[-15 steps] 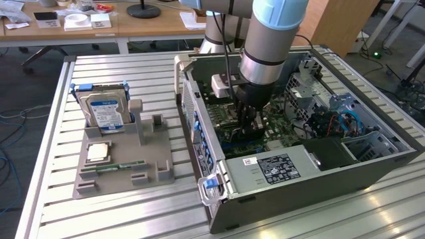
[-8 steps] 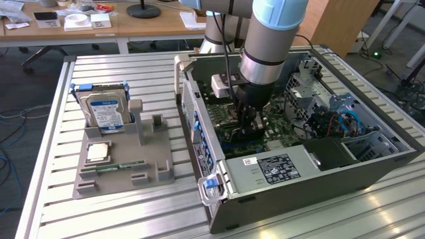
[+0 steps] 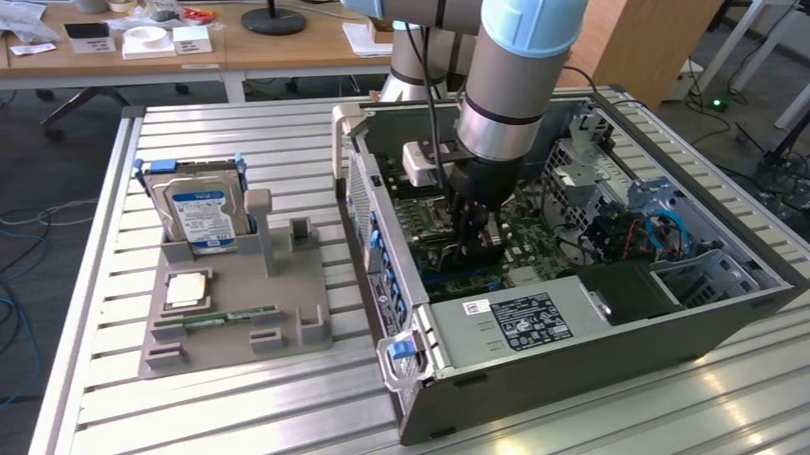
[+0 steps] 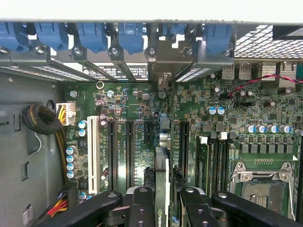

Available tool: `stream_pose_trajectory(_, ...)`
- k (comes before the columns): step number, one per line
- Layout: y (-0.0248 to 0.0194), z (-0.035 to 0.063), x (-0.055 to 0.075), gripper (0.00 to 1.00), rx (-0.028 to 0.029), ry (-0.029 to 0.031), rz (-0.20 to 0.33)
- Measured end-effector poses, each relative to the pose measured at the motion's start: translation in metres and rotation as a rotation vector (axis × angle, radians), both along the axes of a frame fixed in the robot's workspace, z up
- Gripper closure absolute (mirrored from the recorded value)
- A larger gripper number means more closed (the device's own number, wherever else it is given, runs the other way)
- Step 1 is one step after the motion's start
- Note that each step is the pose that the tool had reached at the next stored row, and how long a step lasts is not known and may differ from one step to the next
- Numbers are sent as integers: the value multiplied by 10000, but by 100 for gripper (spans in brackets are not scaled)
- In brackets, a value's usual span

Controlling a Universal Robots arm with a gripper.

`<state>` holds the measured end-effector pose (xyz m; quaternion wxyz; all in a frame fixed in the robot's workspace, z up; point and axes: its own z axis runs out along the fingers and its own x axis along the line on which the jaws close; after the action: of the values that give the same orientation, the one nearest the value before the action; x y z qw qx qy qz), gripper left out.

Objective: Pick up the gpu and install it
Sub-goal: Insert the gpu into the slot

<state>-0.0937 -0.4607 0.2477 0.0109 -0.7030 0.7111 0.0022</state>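
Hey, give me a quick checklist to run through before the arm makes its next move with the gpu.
1. gpu clamped in the gripper: ok.
2. computer case open, gripper inside over the motherboard: ok.
3. Card edge aligned with an expansion slot: cannot tell.
4. Card seated in the slot: cannot tell.
5. hard drive parked outside on the tray, away from the arm: ok.

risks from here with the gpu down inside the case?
1. The gripper holds the gpu edge-on above the motherboard; if it sits off the slot line it could jam or scrape nearby components.
2. The cable bundle and the red wire lie close to the board; a sideways move might snag them.
3. The arm is deep inside the computer case, so a tilt could strike its walls.
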Motion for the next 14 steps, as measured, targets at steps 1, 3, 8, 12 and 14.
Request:
stream_pose_trajectory(1, 0, 0, 0, 75, 0, 0, 0)
stream_pose_trajectory(3, 0, 0, 0, 75, 0, 0, 0)
stream_pose_trajectory(8, 0, -2, 0, 75, 0, 0, 0)
stream_pose_trajectory(12, 0, -4, 0, 75, 1, -1, 0)
stream_pose_trajectory(14, 0, -4, 0, 75, 0, 0, 0)
